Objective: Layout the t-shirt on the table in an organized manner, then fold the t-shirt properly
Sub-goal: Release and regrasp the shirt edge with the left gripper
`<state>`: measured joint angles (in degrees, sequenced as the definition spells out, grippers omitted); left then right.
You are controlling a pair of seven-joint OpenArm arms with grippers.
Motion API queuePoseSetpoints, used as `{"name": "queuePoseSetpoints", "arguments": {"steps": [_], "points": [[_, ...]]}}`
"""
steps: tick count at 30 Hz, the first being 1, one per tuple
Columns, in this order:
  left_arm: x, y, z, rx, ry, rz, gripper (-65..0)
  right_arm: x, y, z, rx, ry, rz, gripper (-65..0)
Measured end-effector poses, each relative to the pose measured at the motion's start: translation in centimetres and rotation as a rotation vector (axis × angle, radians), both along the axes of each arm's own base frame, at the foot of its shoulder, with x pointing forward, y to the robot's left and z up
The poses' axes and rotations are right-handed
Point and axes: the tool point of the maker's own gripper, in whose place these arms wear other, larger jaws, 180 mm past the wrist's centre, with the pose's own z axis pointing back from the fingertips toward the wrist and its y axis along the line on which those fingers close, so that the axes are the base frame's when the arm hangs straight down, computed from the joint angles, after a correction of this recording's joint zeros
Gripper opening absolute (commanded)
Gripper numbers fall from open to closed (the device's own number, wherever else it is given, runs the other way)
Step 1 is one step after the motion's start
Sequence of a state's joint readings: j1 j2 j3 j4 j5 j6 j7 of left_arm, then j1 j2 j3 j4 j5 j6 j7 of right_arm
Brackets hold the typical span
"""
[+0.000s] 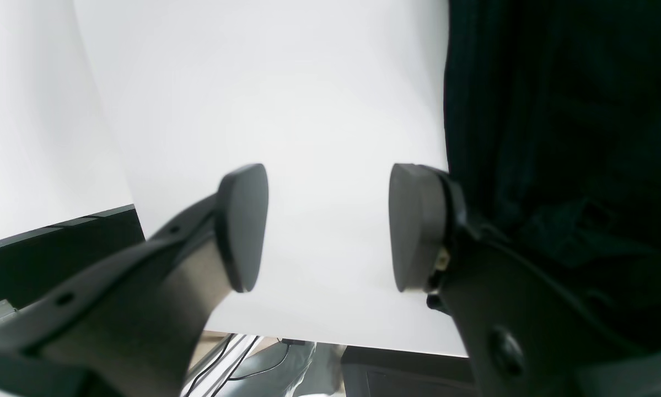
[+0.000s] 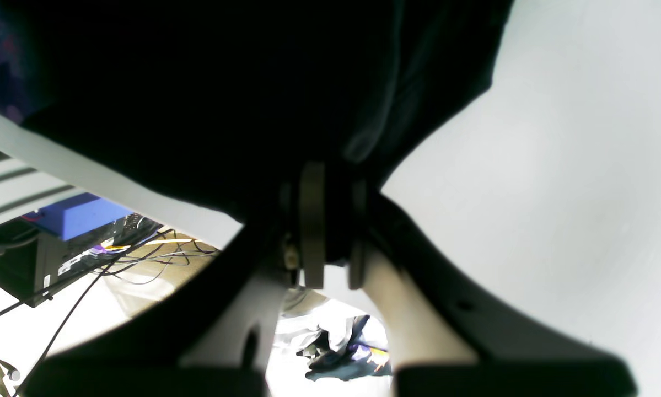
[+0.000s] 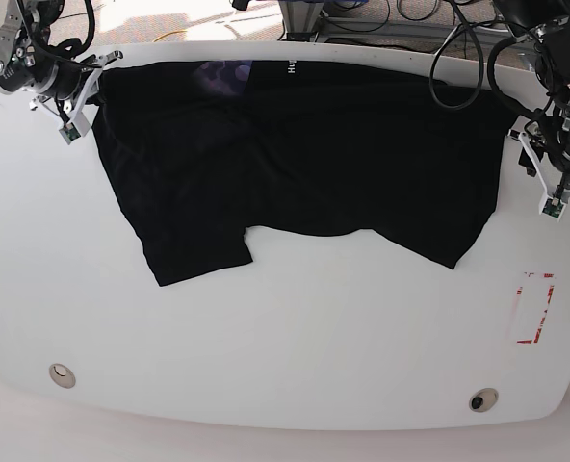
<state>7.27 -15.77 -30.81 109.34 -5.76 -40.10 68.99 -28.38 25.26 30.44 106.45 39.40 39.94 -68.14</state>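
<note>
The black t-shirt (image 3: 314,154) lies spread across the far half of the white table (image 3: 285,337), with its purplish neck patch (image 3: 222,72) at the far edge. My right gripper (image 2: 330,231) is shut on a fold of the black cloth (image 2: 253,99); in the base view it (image 3: 81,94) holds the shirt's far left corner. My left gripper (image 1: 327,226) stands open with only bare table between its pads. The shirt (image 1: 562,138) lies just beside its right finger (image 1: 413,226). In the base view this gripper (image 3: 540,178) sits at the shirt's right edge.
A red tape rectangle (image 3: 533,308) marks the table near its right front. Two small round holes (image 3: 62,374) (image 3: 483,397) sit near the front edge. Cables and equipment (image 2: 87,237) lie beyond the table's far edge.
</note>
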Motion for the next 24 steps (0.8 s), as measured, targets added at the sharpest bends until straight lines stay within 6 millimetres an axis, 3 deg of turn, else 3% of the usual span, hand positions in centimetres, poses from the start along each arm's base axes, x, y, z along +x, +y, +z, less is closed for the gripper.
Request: {"name": "queuePoseSetpoints", "arguments": {"steps": [4, 11, 14, 20, 24], "points": [[-0.3, 0.0, -0.3, -0.002, 0.009, -0.002, -31.9, 0.2, 0.0, 0.1, 0.000, -0.007, -0.001, -61.0], [-3.7, 0.0, -2.5, 0.001, 0.117, 0.000, -31.7, 0.3, 0.0, 0.1, 0.000, -0.009, 0.000, -61.0], [-4.2, 0.1, -2.8, 0.003, 0.128, 0.000, -31.1, 0.5, 0.0, 0.2, 0.000, -0.014, -0.001, -61.0], [-4.1, -0.6, -3.0, -0.033, 0.112, -0.017, -20.4, 0.6, 0.0, 0.2, 0.000, -0.017, 0.000, -61.0], [-4.6, -1.6, -3.4, -0.086, 0.119, -0.032, -17.6, 0.6, 0.0, 0.2, 0.000, -0.017, 0.000, -61.0]]}}
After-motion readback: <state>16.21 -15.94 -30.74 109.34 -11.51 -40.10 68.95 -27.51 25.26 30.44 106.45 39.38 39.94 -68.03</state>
